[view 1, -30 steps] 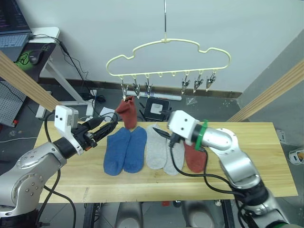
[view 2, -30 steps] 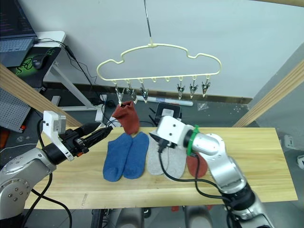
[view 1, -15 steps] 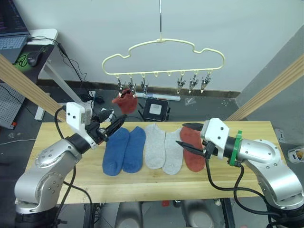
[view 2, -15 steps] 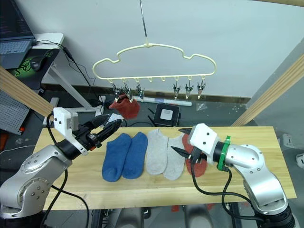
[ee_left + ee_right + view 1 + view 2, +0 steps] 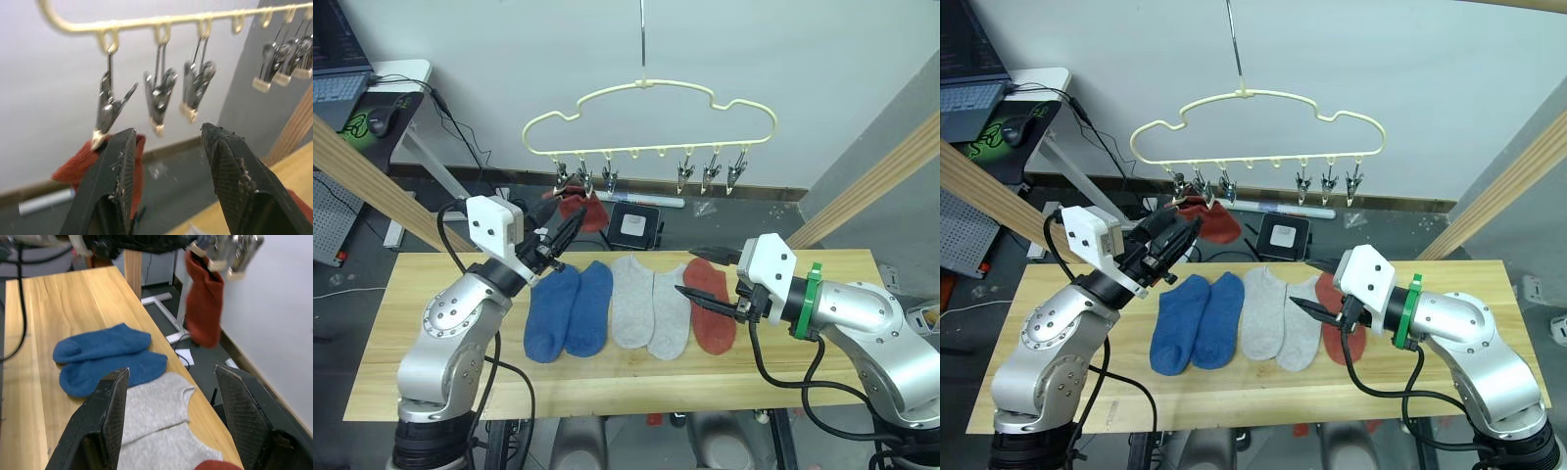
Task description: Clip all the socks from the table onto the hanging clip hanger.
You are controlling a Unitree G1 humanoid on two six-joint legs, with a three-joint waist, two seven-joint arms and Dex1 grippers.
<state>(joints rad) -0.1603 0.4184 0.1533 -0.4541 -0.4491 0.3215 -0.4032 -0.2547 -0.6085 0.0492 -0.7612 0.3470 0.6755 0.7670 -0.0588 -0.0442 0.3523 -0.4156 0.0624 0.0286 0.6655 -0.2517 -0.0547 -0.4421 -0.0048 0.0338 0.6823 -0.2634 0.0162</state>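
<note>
The right gripper [image 5: 707, 282] hangs released, its two black fingers spread and empty, directly over the rust-red knit sock [image 5: 712, 316] lying at the right end of the row on the light wooden plank table [image 5: 842, 323]. That sock runs lengthwise from near edge to far edge, so the fingers cross its upper part, and this arm is plainly the nearer one. Leftward lie two light grey socks [image 5: 651, 313] and two blue socks [image 5: 570, 308], all flat. The left gripper [image 5: 563, 223] is raised, parted and empty, just beneath the pale yellow cloud-shaped clip hanger [image 5: 651, 117] (one red sock [image 5: 1206, 217] already dangles from the leftmost silver clips [image 5: 110, 105]).
</note>
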